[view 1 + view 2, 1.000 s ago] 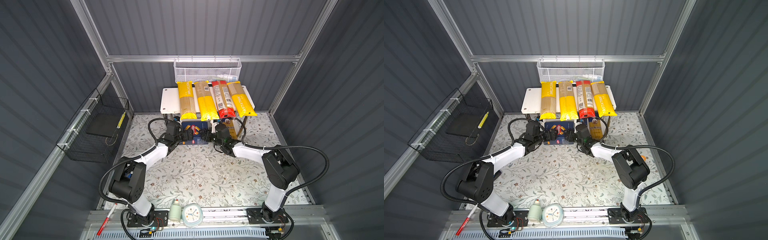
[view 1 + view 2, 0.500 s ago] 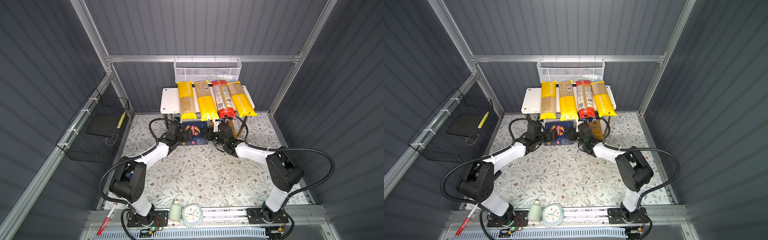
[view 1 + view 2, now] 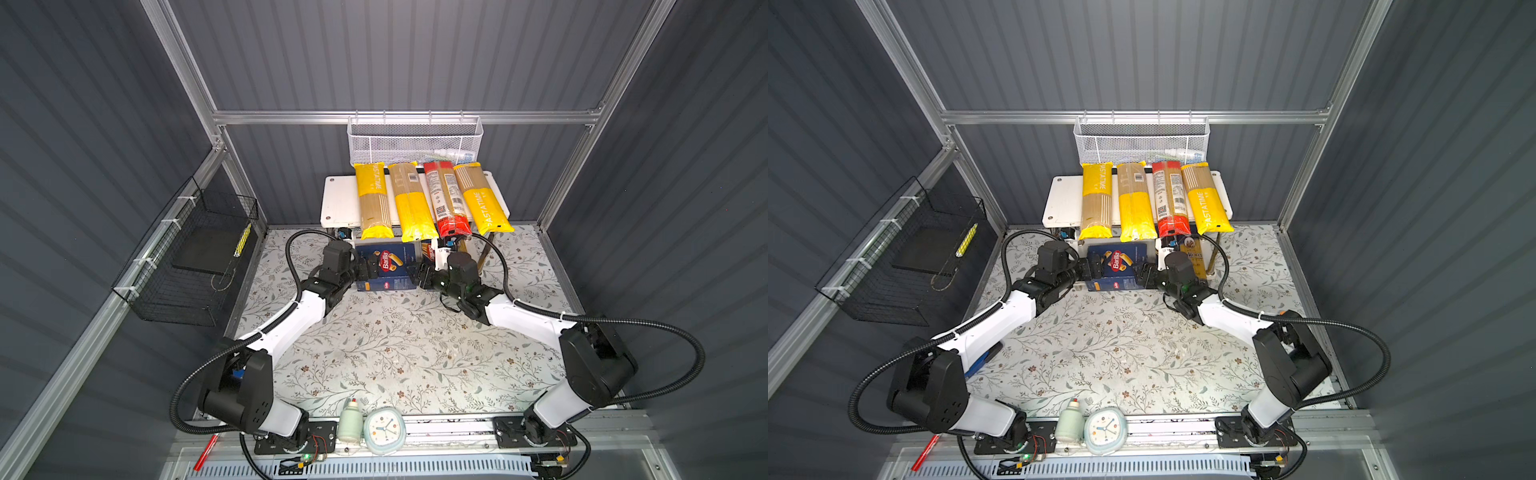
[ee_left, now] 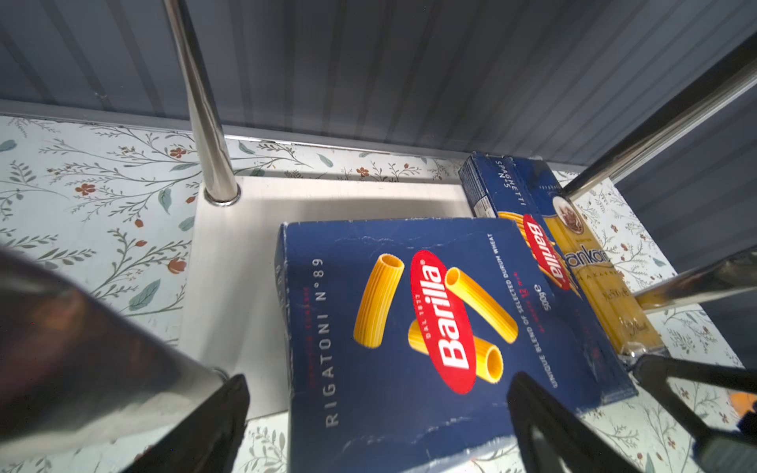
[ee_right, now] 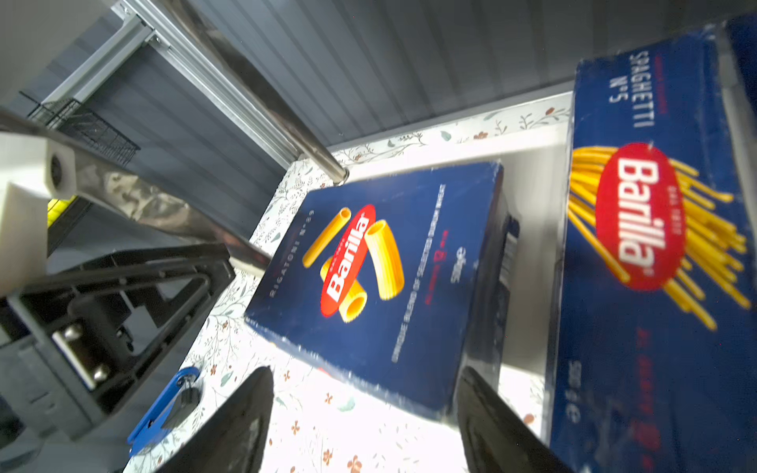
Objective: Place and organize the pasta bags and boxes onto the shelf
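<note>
While the rigatoni box (image 3: 386, 266) lies flat, half on the lower board (image 4: 221, 266) of the shelf (image 3: 336, 199) and jutting over the tabletop (image 3: 395, 332), long axis running left to right, the left gripper (image 3: 371, 269) and right gripper (image 3: 419, 274) flank its sides, equally near, both spread, grasping nothing.

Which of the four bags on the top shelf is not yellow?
The red bag with the white label, third from the left in a top view.
</note>
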Controlling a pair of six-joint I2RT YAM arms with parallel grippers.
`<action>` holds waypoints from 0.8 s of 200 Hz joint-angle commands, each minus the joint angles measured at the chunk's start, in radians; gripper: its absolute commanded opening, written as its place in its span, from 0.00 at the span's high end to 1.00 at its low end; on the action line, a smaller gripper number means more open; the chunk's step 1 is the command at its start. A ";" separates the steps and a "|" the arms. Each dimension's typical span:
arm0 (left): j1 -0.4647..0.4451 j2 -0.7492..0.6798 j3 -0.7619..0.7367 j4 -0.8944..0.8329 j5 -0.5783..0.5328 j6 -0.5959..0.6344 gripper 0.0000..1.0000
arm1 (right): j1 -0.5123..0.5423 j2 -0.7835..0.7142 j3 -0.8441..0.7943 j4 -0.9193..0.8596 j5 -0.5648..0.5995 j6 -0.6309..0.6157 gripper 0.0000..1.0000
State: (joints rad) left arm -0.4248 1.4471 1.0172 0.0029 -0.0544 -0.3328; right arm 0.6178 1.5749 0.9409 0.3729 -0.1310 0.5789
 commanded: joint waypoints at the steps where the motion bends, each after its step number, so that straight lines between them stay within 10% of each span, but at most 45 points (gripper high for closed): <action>1: 0.003 -0.065 -0.053 -0.041 0.019 -0.013 0.01 | 0.036 -0.035 -0.019 -0.034 -0.021 -0.026 0.29; 160: 0.164 -0.511 -0.305 -0.410 -0.060 -0.117 0.01 | 0.194 0.264 0.258 -0.007 -0.115 -0.024 0.29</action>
State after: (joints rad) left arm -0.2756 0.9833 0.7250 -0.3325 -0.1055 -0.4351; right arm 0.8112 1.7962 1.1244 0.3386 -0.2142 0.5602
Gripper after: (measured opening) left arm 0.993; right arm 0.713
